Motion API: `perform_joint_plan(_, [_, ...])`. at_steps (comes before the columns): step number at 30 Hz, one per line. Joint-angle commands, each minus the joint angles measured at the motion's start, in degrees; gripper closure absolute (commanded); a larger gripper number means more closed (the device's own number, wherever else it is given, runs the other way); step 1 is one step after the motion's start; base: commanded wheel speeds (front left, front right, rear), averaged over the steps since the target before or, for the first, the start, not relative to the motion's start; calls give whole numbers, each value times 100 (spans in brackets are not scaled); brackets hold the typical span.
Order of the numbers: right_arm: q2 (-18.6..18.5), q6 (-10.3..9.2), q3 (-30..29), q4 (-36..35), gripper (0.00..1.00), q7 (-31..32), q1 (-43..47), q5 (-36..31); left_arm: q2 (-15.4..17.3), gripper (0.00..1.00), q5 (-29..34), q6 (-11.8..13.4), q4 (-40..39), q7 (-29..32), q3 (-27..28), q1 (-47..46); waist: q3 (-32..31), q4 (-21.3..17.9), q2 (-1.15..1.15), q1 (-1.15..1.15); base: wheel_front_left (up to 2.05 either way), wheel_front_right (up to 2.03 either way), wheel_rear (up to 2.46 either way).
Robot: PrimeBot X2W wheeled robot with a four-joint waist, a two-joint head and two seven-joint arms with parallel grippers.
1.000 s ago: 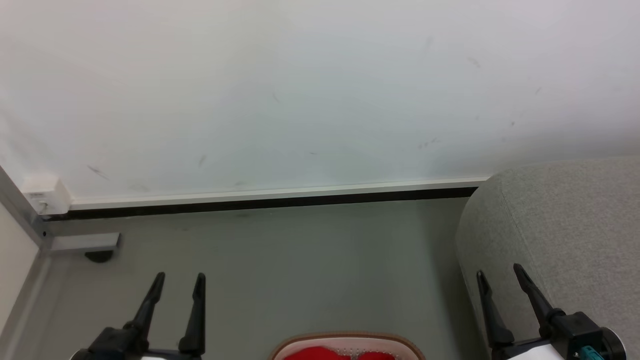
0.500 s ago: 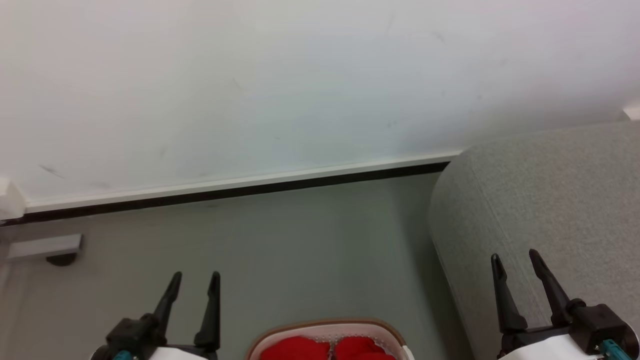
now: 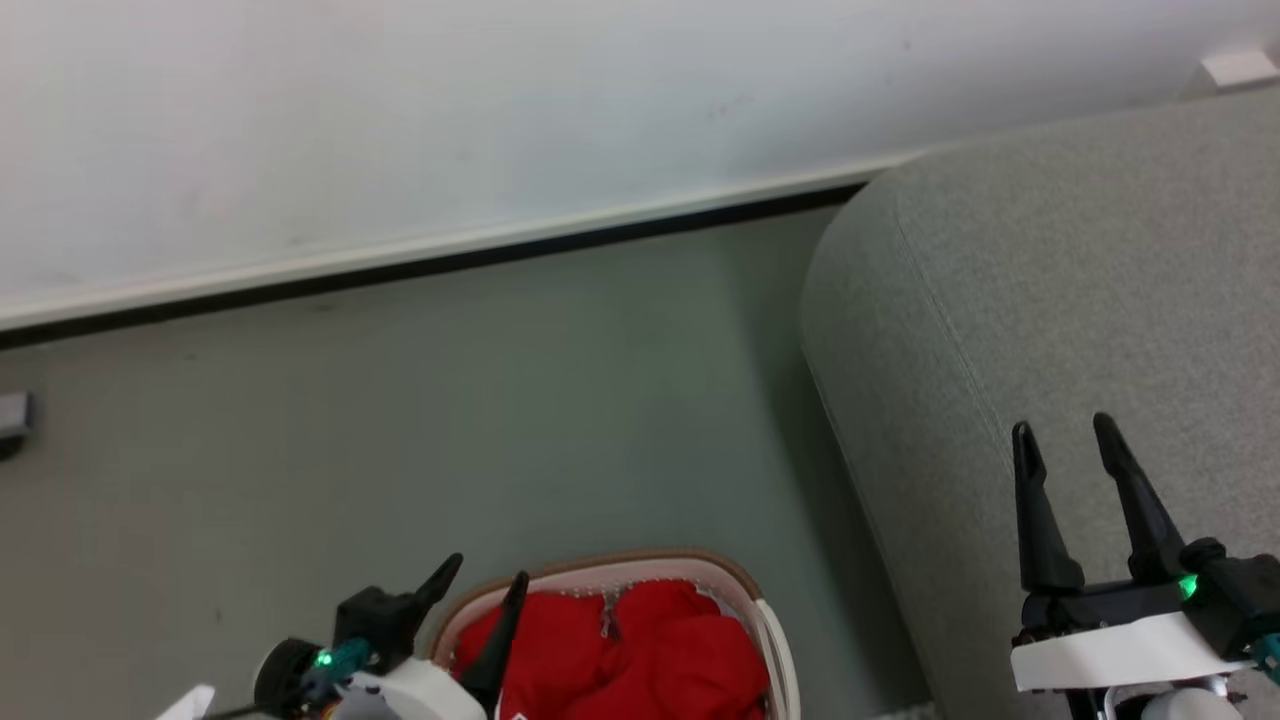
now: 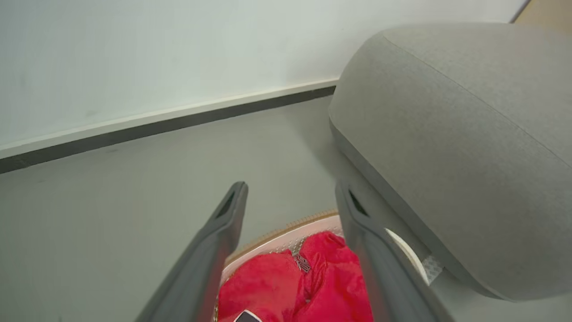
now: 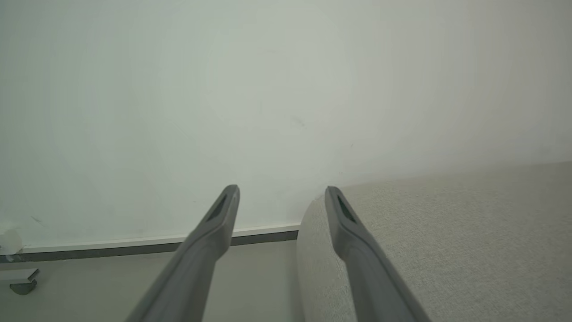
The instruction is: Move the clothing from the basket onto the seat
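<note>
Red clothing [image 3: 640, 650] lies bunched in the oval white basket [image 3: 770, 630] with a brown rim, on the floor at the bottom centre of the head view. My left gripper [image 3: 487, 575] is open, tilted over the basket's left rim; in its wrist view [image 4: 290, 194] the clothing [image 4: 286, 286] and basket [image 4: 277, 241] lie below the fingers. The large grey seat [image 3: 1080, 260] stands to the right [image 4: 447, 116]. Over its front part my right gripper [image 3: 1065, 432] is open and holds nothing; its own view [image 5: 281, 192] shows the seat [image 5: 447, 232].
A white wall with a pale skirting and dark gap [image 3: 420, 255] runs across the back. Grey floor [image 3: 400, 420] stretches between wall, basket and seat. A small grey bracket [image 5: 22, 279] sits on the floor at far left.
The camera has tilted down and turned right, so basket and seat show more. My left gripper has swung inward over the basket's left rim; the right gripper stays open above the seat.
</note>
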Motion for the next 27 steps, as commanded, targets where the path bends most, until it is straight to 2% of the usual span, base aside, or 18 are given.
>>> perform_joint_plan(1, [-8, -12, -42, -53, 0, -10, -102, 79, 146, 0, -30, 9, 177, 38, -153, -198, 358, -199, 0, -1, 0, 0, 0])
perform_joint_plan(9, [-5, -12, -138, -308, 0, -11, -352, 187, 593, 0, -184, 8, 1008, 400, -1297, -1054, 1151, -354, 0, -1, 0, 0, 0])
perform_joint_plan(11, [-5, -12, -147, -333, 0, -10, -383, 197, 647, 0, -212, 8, 1112, 473, -1414, -1160, 1246, -369, 0, -1, 0, 0, 0])
perform_joint_plan(17, [-5, -12, -201, -468, 0, -10, -621, 310, 900, 0, 29, 8, 1712, 906, -2421, -1778, 1763, -462, 0, -1, 0, 0, 0])
perform_joint_plan(22, [-4, -12, -197, -515, 0, -10, -758, 476, 945, 0, 137, 8, 2185, 1245, -3079, -2231, 2104, -537, 0, -1, 0, 0, 0])
perform_joint_plan(27, [-5, -12, -151, -531, 0, -11, -860, 582, 944, 0, 258, 8, 2672, 1517, -3488, -2658, 2414, -643, 0, -1, 0, 0, 0])
